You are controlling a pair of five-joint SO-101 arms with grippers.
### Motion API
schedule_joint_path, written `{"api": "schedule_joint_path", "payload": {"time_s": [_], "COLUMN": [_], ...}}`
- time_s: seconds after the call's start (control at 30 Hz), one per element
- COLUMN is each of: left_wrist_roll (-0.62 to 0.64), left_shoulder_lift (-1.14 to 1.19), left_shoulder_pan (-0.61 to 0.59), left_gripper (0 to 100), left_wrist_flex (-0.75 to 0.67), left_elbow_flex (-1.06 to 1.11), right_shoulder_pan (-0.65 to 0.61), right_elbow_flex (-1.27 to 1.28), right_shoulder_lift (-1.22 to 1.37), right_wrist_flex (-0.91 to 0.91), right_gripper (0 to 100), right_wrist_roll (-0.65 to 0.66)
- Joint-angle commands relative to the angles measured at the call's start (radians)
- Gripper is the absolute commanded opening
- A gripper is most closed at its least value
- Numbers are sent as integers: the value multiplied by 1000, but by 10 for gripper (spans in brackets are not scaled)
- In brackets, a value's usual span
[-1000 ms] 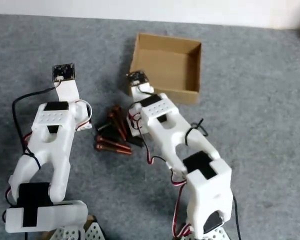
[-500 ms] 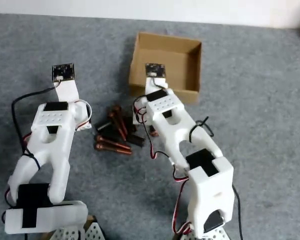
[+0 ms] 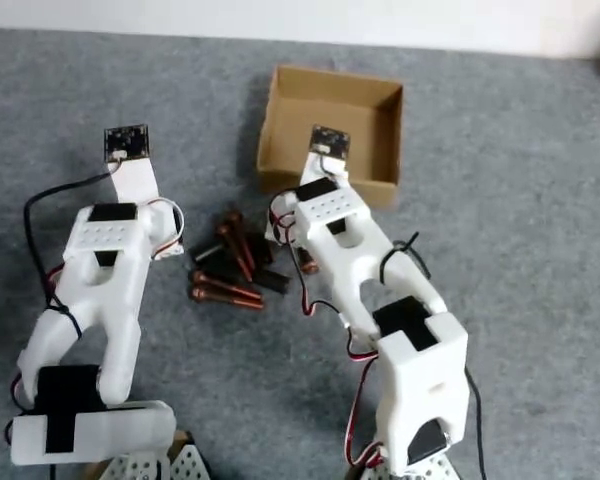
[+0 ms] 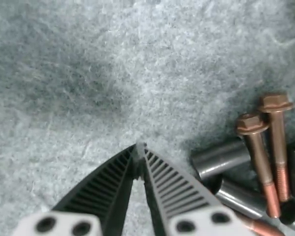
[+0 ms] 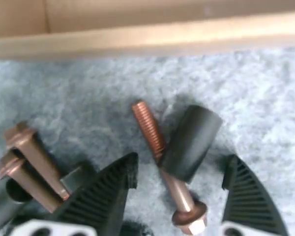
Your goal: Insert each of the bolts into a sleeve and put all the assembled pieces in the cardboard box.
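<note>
Just outside the cardboard box (image 3: 378,188), the right gripper (image 5: 182,160) spreads its fingers (image 5: 113,187) around a copper bolt (image 5: 148,127) lying against a dark sleeve (image 5: 191,140). Both look rigid, smooth and likely slippery, best pinched mid-shaft. Farther from the box, the left gripper (image 4: 139,148) sits clenched, empty.

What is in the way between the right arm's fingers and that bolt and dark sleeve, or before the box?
Nothing visible. The bolt and sleeve lie on the carpet between the right gripper's open fingers. Beyond them is bare carpet, then the box's near wall, which they would have to clear.
</note>
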Motion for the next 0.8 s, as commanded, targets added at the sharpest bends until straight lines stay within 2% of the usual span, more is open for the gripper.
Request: {"api": "schedule_joint_path", "payload": {"time_s": [0.0, 0.13, 0.5, 0.77], "left_wrist_roll": [3, 3, 3, 3], "left_shoulder_lift": [-5, -5, -5, -5], "left_shoulder_pan": [-12, -12, -12, -12], "left_gripper": [10, 10, 10, 10], "left_wrist_flex": [-14, -14, -15, -17], "left_elbow_flex": [-21, -21, -19, -19], "right_shoulder_pan": [67, 159, 185, 211], "right_elbow_flex": [-18, 19, 59, 13], "right_shoulder_lift": [-8, -7, -18, -87], "right_wrist_flex": [4, -15, -2, 147], "right_gripper": [183, 6, 5, 5], "right_wrist_roll": [-14, -14, -11, 51]}}
